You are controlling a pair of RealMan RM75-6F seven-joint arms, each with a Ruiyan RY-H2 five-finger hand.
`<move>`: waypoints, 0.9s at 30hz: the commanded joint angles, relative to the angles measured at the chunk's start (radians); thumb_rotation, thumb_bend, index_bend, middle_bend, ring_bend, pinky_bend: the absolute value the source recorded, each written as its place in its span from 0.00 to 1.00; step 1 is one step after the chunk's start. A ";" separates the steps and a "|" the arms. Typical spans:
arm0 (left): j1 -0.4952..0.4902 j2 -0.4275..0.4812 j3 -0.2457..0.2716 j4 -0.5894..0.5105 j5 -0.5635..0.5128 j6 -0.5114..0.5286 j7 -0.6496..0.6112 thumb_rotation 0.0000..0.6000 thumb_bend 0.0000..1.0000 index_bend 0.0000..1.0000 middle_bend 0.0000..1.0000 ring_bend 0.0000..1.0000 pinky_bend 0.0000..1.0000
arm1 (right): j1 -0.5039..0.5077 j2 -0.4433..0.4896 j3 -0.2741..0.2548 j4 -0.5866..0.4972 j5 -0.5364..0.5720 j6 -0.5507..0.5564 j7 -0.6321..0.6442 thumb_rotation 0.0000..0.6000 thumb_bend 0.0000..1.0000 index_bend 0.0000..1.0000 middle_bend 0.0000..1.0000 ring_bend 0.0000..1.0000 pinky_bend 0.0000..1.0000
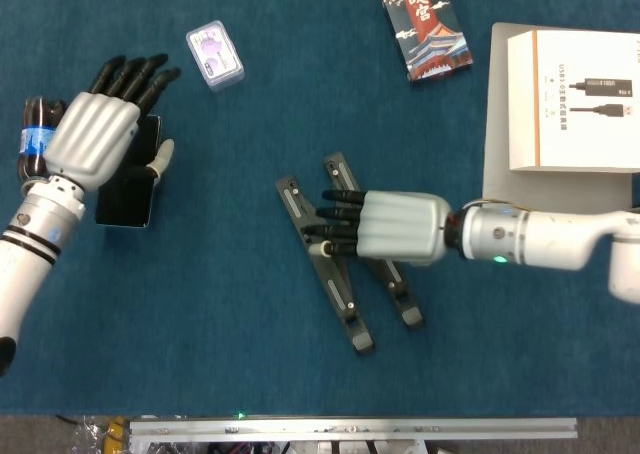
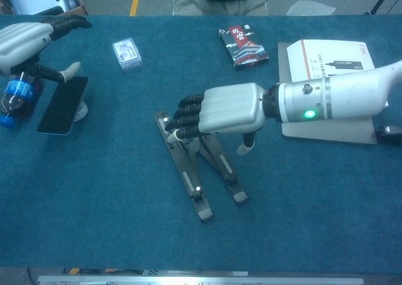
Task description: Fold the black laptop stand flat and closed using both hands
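Observation:
The black laptop stand [image 1: 345, 309] [image 2: 191, 175] lies on the blue table with its two bars crossed in a narrow X. My right hand [image 1: 390, 226] [image 2: 226, 109] is on top of its upper half, palm down. Its fingers [image 2: 185, 118] are held open over the bars near the left bar's top end, and the thumb hangs apart on the right side. I cannot tell whether they touch the bar. My left hand [image 1: 95, 139] [image 2: 22, 39] hovers far to the left over the phone, fingers spread and holding nothing.
A black phone [image 1: 125, 189] [image 2: 63, 96] and a cola bottle [image 1: 32, 139] [image 2: 12, 93] lie under my left hand. A small clear box [image 1: 215, 56], a card pack [image 1: 427, 32] and a white box [image 1: 570, 99] on a grey laptop [image 1: 550, 199] lie at the back.

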 commanded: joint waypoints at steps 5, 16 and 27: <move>0.014 0.003 -0.004 0.018 0.002 0.003 -0.027 0.69 0.46 0.00 0.00 0.00 0.02 | 0.053 -0.077 -0.035 0.109 -0.074 0.001 -0.010 1.00 0.00 0.00 0.00 0.00 0.00; 0.032 0.010 -0.011 0.045 0.013 0.008 -0.077 0.69 0.46 0.00 0.00 0.00 0.02 | 0.095 -0.176 -0.081 0.252 -0.116 0.048 0.036 1.00 0.00 0.00 0.00 0.00 0.00; 0.041 0.008 -0.020 0.064 0.024 0.012 -0.107 0.68 0.46 0.00 0.00 0.00 0.02 | 0.128 -0.227 -0.092 0.295 -0.100 0.032 0.045 1.00 0.00 0.00 0.00 0.00 0.00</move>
